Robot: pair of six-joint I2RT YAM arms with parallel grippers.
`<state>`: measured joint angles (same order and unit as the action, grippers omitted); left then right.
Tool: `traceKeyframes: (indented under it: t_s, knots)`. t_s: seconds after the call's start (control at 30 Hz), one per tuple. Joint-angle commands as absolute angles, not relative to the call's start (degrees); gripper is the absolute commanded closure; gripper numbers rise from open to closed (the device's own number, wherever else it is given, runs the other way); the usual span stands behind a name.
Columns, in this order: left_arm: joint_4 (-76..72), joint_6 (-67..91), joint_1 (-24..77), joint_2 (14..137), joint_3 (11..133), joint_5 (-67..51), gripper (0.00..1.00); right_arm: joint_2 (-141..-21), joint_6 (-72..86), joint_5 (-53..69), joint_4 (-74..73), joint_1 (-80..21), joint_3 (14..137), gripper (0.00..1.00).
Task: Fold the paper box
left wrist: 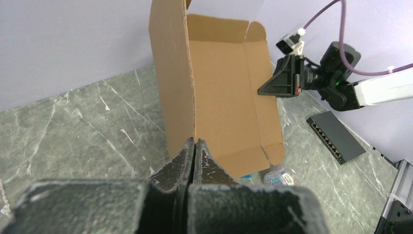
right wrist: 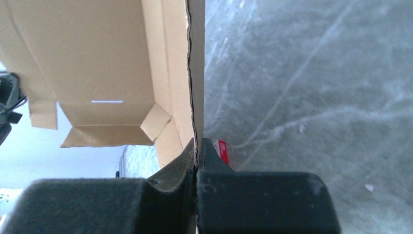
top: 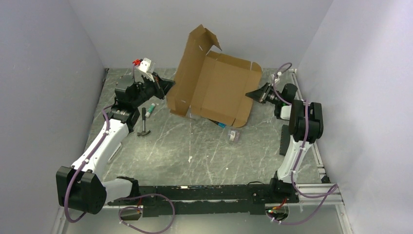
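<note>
Grey marbled bench (top: 195,156) inside a white-walled enclosure, seen from above. At 6 o'clock, nearest the viewer, two robot arms are bolted side by side: the left arm (top: 104,141) reaches up toward 10 o'clock, the right arm (top: 297,146) toward 2 o'clock.

Further in, loose items lie on the bench: a small hammer (top: 144,127) at 9 o'clock, a small clear packet (top: 234,136) near the middle, and a flat black device (left wrist: 336,137) at 3 o'clock beside the right arm.

Farther back, at 12 o'clock, is the paper box (top: 216,90), a brown cardboard sheet held tilted between the two arms, with its near edge low over the bench. The left jaws are clenched on its edge at the box's 9 o'clock; the right jaws are clenched on the opposite edge at its 3 o'clock.

Folding looks partly done. One long side panel stands raised on the left, and narrow flaps along the far and right edges are bent up. The remaining walls appear unformed, the corner tabs are not tucked, and no closed box shape exists yet.
</note>
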<state>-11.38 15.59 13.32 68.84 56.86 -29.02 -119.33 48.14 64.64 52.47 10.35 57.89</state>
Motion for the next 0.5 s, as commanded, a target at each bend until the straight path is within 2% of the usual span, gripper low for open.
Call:
traceKeyframes:
  t_s: [0.0, 0.27, 0.37, 0.47]
  knots:
    - [-14.7, 14.72, 13.45, 66.9, 57.39, -29.18, 1.0, -111.27, 42.26, 67.99, 50.49, 10.37, 62.8, 1.0]
    - [-14.63, 14.38, 13.45, 66.16, 57.08, -28.54, 1.0, -103.32, 22.51, 66.81, 25.15, 9.68, 68.49, 1.0]
    - [-14.34, 13.99, 13.45, 65.76, 57.13, -28.51, 1.0, -100.96, 22.51, 66.54, 9.32, 9.58, 74.01, 1.0]
    - [-14.41, 14.06, 13.45, 65.72, 57.11, -28.57, 1.0, -97.67, 22.51, 66.54, 2.39, 9.54, 76.0, 1.0]
